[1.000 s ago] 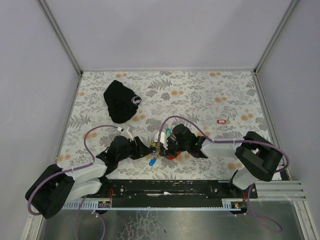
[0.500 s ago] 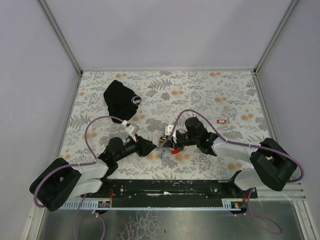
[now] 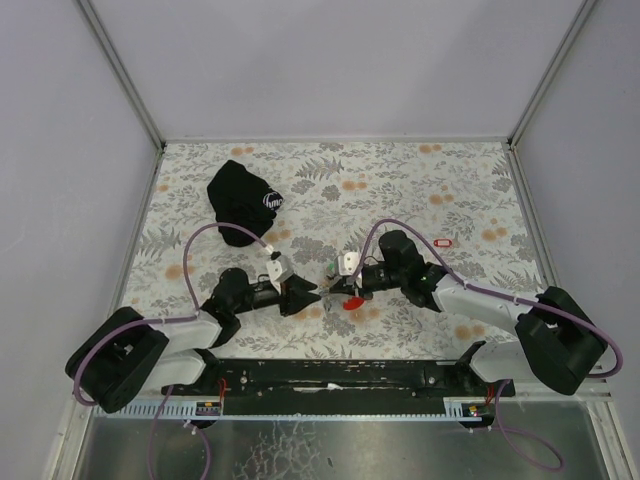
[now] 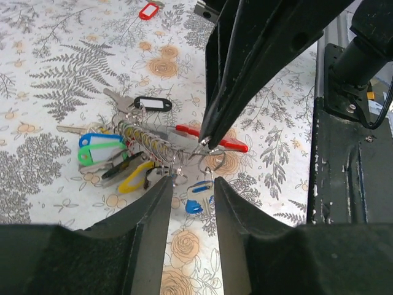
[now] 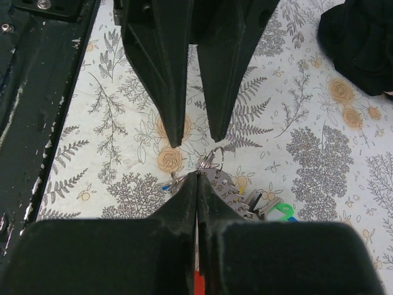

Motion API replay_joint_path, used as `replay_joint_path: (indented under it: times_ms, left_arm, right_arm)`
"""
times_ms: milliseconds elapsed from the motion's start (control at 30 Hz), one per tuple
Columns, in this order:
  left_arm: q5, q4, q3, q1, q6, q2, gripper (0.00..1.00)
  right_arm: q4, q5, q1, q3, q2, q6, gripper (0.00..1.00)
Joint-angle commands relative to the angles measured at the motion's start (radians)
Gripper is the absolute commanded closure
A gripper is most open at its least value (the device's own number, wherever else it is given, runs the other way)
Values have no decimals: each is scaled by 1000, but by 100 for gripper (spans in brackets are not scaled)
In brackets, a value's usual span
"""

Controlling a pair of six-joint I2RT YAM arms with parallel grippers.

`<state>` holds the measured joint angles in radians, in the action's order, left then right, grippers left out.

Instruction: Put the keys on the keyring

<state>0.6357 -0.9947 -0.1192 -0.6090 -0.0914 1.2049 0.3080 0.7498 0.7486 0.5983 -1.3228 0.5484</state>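
Reaches in low from the near-left corner with the left arm, elbow bent, forearm lying almost flat and aimed right toward the middle. Holds the left gripper partly open, the two fingers side by side with a clear gap between them. Comes in from the near-right corner with the right arm, stretched low and angled left. Holds the right gripper pressed shut, fingers flush with no gap, tapering to one point. Faces tip to tip at the middle near the front edge, the shut point just beyond the open gap and close to it, not touching.
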Motion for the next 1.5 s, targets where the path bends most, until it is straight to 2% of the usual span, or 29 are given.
replay_joint_path:
  times_ms: [0,100,367,533,733,1000,1300,1467]
  left_arm:
    - [-14,-73,-61,-3,99,39,70]
    - [-129,-59,-92,-3,84,74,70]
    - [-263,-77,-132,6,6,158,68]
    - [-187,-133,-54,25,18,76,66]
    - [-40,-178,12,26,107,-6,63]
    - [174,-243,-54,25,109,79,64]
    - [230,-243,-110,25,120,136,75]
    - [235,-218,-123,25,128,152,76]
  right_arm:
    - [7,71,-14,41,29,41,100]
    - [2,82,-15,39,39,47,100]
    - [23,89,-26,22,55,42,100]
    - [40,84,-39,13,54,30,100]
    - [60,91,-45,1,63,26,100]
    - [62,123,-46,-5,66,39,100]
    - [60,133,-46,-2,66,44,100]
    - [59,137,-46,-2,69,44,100]
